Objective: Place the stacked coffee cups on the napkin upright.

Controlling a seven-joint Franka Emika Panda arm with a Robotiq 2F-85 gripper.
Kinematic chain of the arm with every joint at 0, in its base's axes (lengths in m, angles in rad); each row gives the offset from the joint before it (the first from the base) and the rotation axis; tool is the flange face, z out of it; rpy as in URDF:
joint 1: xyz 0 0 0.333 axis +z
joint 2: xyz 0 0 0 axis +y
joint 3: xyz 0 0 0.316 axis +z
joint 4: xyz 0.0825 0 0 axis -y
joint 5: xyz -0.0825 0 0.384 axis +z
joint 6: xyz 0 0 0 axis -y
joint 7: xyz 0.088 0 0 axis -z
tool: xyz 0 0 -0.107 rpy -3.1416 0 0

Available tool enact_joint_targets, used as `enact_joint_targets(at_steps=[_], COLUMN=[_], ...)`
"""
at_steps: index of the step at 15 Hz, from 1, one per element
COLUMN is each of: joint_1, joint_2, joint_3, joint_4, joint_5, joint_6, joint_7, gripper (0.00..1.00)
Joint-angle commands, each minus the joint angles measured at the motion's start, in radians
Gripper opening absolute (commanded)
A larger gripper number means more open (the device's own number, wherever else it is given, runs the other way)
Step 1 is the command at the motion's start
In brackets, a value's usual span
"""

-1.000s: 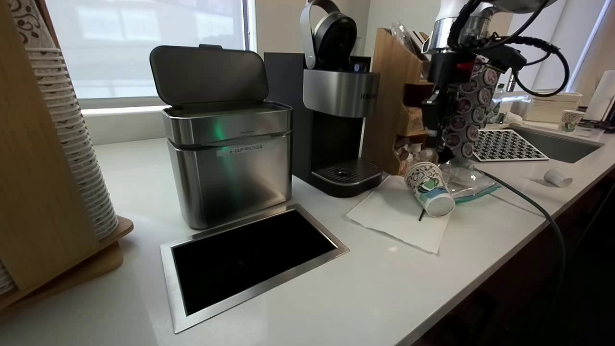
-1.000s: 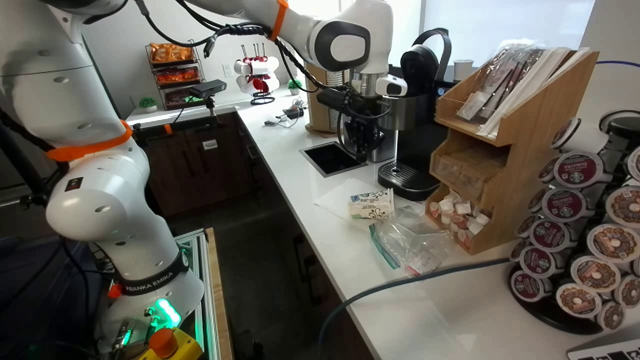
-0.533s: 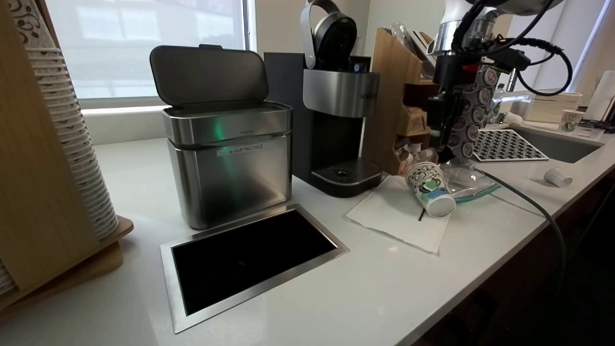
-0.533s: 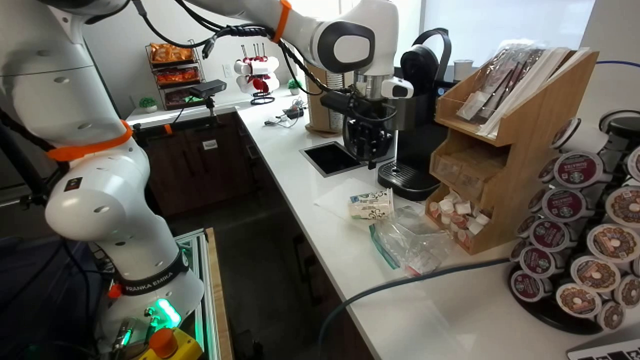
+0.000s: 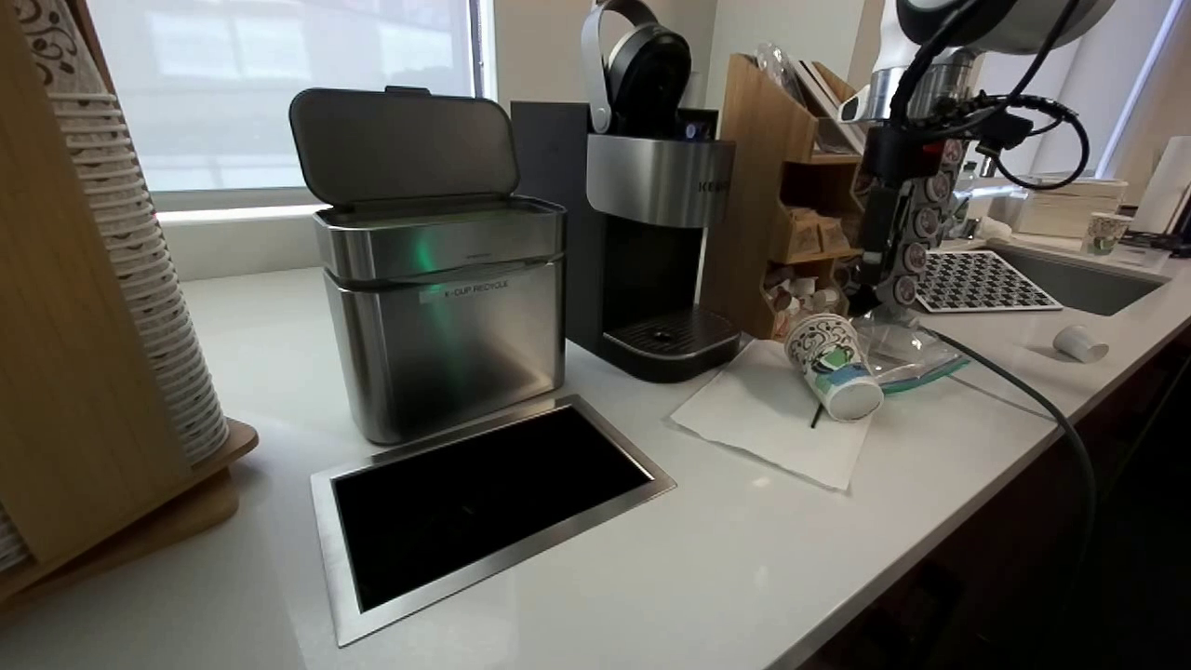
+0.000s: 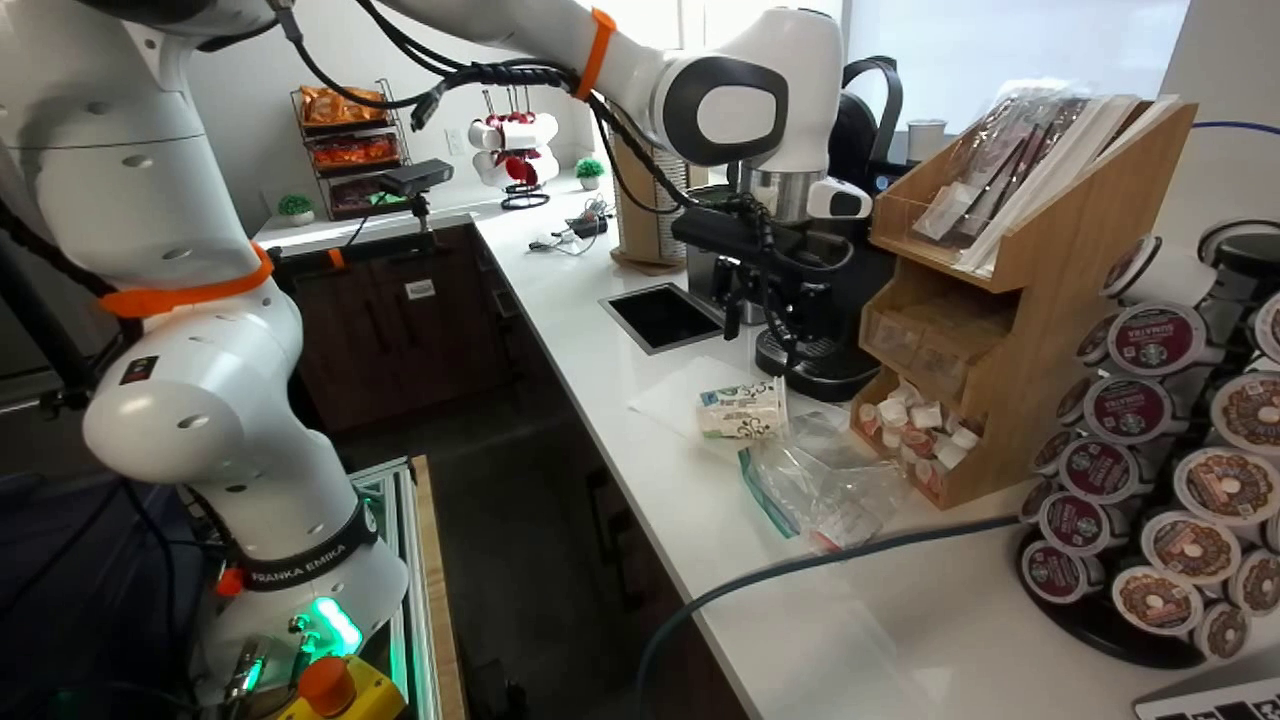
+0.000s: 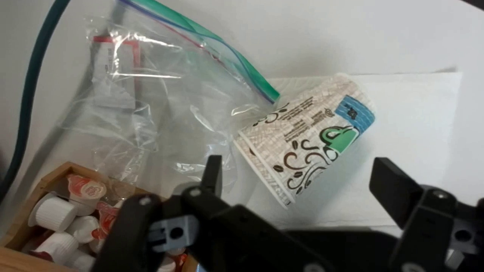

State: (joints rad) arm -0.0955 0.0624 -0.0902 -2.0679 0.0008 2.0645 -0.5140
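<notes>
Two nested cups (image 7: 306, 139) are lying sideways on one napkin (image 7: 412, 124); one claw (image 7: 298, 175) is holding nothing, two fingers (image 7: 393, 189) standing wide apart.

The white counter (image 5: 707, 558) carries the napkin (image 5: 754, 405), plastic bag (image 6: 820, 480) and coffee machine (image 5: 656, 181).

In an exterior view, "K-CUP RECYCLE" stands in dark capitals on the pale strip label (image 5: 476, 289) of the brushed-steel rectangular bin (image 5: 465, 354). On the silver-and-black coffee machine (image 5: 651, 177), a brand name begins "KE"; its remaining letters are faint. In an exterior view, "FRANKA EMIKA" runs in white capitals along the black band (image 6: 312, 565) round the foot of the white robot arm (image 6: 190, 420). A round maroon pod lid (image 6: 1157, 338) carries "SUMATRA". In the wrist view, the print on the nested white paper cups (image 7: 302, 139) with brown swirls is too blurred to read.
</notes>
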Motion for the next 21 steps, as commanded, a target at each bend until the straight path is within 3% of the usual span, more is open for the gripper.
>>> enact_joint_targets(at_steps=[1, 11, 20, 21], joint_1=[-0.014, -0.023, -0.022, -0.023], joint_2=[0.066, 0.17, 0.23, 0.236], joint_3=[0.005, 0.049, 0.071, 0.073], joint_4=[0.054, 0.127, 0.16, 0.165], joint_5=[-0.014, 0.015, 0.007, 0.008], joint_6=[0.006, 0.068, 0.022, 0.012], joint_7=[-0.135, -0.446, -0.549, -0.553], gripper=[1.0, 1.0, 1.0, 0.95])
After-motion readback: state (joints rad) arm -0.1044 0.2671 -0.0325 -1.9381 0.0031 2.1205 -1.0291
